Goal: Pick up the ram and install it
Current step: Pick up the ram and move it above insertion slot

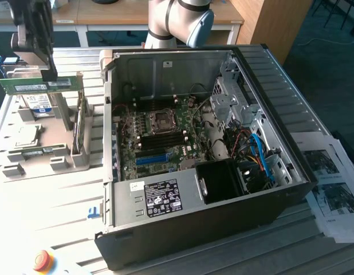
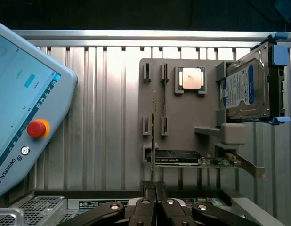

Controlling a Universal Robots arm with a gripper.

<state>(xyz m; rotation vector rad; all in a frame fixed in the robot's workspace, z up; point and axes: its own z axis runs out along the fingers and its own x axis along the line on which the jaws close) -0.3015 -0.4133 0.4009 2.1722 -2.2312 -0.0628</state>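
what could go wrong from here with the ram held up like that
1. The gripper is shut on the ram by its thin flat faces alone, so the stick could tilt or slip in transit.
2. The case wall stands between the holder tray and the motherboard slots; a low path could knock the ram against it.
3. The slots are narrow, so a slight skew could jam the stick rather than seat it.

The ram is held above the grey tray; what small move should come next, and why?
Probably carry it toward the exterior view's right, to the open case: the pincer is shut on the ram, which hangs above the grey tray, and the motherboard slots lie there.
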